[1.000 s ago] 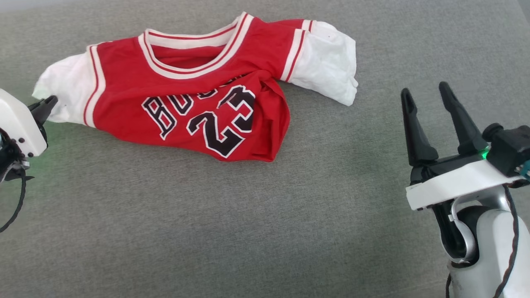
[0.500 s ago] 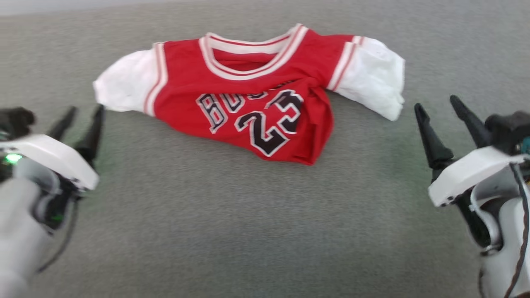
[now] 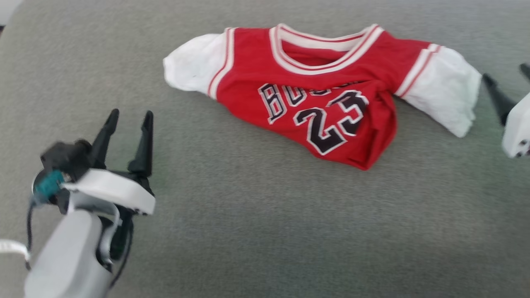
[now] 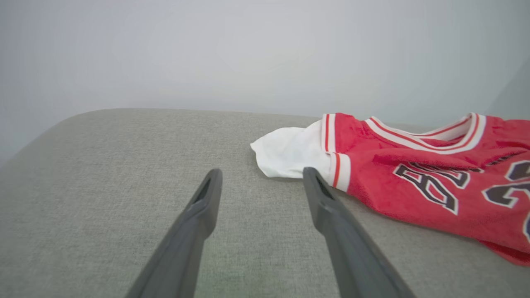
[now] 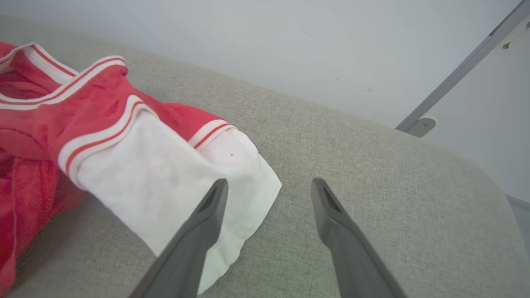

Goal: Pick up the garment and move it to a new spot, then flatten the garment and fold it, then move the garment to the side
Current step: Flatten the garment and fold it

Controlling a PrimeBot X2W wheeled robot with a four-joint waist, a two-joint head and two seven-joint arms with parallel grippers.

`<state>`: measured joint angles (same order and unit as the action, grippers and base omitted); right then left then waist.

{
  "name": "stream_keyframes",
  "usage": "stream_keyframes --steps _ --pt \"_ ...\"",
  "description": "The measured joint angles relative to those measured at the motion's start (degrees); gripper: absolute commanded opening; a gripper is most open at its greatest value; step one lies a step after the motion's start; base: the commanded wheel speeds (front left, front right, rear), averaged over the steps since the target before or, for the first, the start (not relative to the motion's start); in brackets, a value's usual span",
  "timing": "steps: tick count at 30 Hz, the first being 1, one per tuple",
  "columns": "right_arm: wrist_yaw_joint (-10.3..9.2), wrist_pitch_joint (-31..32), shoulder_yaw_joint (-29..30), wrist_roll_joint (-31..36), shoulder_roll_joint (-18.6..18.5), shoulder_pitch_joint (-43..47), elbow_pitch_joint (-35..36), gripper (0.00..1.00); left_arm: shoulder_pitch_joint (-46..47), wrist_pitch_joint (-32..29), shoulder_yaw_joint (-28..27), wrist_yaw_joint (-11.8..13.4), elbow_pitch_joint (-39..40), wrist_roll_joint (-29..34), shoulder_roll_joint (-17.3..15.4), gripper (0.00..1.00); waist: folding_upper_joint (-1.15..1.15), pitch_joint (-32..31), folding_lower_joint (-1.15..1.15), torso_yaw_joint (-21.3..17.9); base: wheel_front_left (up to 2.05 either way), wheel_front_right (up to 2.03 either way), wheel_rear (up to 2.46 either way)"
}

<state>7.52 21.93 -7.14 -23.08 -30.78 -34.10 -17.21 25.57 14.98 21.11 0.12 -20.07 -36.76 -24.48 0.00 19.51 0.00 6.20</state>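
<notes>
Left gripper point(image 3: 131, 113) gapes empty near the garment point(image 3: 248, 82) (chest number reads 23).

Rumpled garment point(image 3: 319, 93) on grey, perhaps upholstered, surface point(image 3: 256, 215)

A red garment point(image 3: 314, 82) with white sleeves is shown on a grey woven surface point(image 3: 265, 215). Its neck and sleeve edges are trimmed in red-and-white stripes, and its black lettering and numerals are outlined in white. Black fingers and white housings are seen on the left gripper point(image 3: 131, 112) and right gripper point(image 3: 504, 72).
</notes>
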Motion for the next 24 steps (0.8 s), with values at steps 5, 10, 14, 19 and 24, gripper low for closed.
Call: stream_keyframes --steps 5,10,14,19,24 --pt "0.01 7.8 -4.6 -5.7 -5.6 -7.2 -4.9 1.00 -6.7 0.0 -6.8 0.2 9.3 10.9 5.6 1.00 0.00 1.6 0.00 2.8 0.00 0.00 0.00" --pt "0.00 17.2 -10.1 -11.1 -10.2 -12.8 -7.3 1.00 -10.5 0.0 -11.7 -2.3 15.9 17.1 10.9 1.00 0.00 4.1 0.00 5.3 0.00 0.00 0.00" --pt "0.00 23.2 -14.2 -14.4 -14.0 -15.8 -7.3 1.00 -11.7 0.0 -13.9 -4.5 18.2 20.4 14.0 1.00 0.00 6.4 0.00 7.0 0.00 0.00 0.00" --pt "-0.03 26.6 -17.8 -17.8 -16.6 -18.3 -7.3 1.00 -11.7 0.0 -15.9 -6.4 19.8 22.4 16.4 1.00 0.00 9.2 0.00 8.7 0.00 0.00 0.00" --pt "-0.03 27.4 -20.2 -19.6 -18.4 -20.6 -7.1 1.00 -11.2 0.0 -16.5 -7.2 21.0 23.2 17.3 1.00 0.00 11.4 0.00 9.6 0.00 0.00 0.00"
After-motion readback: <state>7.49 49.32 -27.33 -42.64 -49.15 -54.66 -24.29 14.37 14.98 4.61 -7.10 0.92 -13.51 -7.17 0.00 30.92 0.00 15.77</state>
